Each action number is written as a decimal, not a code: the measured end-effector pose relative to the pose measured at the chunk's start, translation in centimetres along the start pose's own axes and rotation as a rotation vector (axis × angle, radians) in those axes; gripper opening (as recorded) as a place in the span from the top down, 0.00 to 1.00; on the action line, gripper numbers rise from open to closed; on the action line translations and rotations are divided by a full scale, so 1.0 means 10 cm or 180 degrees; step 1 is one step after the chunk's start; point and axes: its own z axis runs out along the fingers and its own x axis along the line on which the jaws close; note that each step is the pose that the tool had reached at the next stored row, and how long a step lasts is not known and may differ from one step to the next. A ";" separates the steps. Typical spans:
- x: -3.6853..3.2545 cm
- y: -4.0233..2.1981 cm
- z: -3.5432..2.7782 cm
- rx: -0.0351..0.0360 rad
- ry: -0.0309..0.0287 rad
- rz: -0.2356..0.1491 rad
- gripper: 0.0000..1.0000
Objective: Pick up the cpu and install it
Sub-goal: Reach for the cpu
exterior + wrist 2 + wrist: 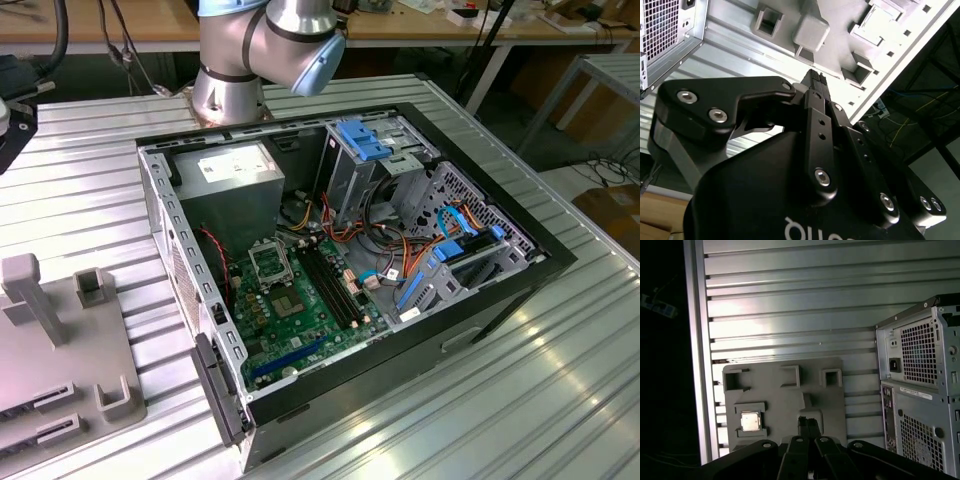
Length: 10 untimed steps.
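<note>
**Operator:** Where was my gripper (814, 77) at that moment, and was it carrying anything?

**Observer:** Your gripper had its two fingers (809, 424) pressed tip to tip, and in both wrist views nothing sat between them. It hung over the grey fixture tray (785, 390) and, as far as I could tell, touched nothing.

**Operator:** And the cpu?

**Observer:** Your cpu (750, 421) lay flat in a square recess of that tray, silver face up. It was near the fingertips but off to one side of them, not under them.

**Operator:** So how much of the job was done?

**Observer:** By my reading, you were at the very start. The chip had not been picked up, so both the grasp and the installation were left. The tray rested on the ribbed metal table (790, 315), at the exterior view's left. The open computer case (470, 330) lay close beside it, towards the exterior view's right, just in front of your arm's base (228, 90). Inside the case, on the green motherboard (300, 320), the socket (270, 262) looked unfilled, though I could not be sure.
</note>
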 end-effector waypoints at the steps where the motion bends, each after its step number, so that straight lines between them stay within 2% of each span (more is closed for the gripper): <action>1: 0.000 0.000 0.000 0.0000 0.0000 0.0000 0.89; 10: 0.017 -0.001 0.000 0.0000 0.0000 0.0001 0.89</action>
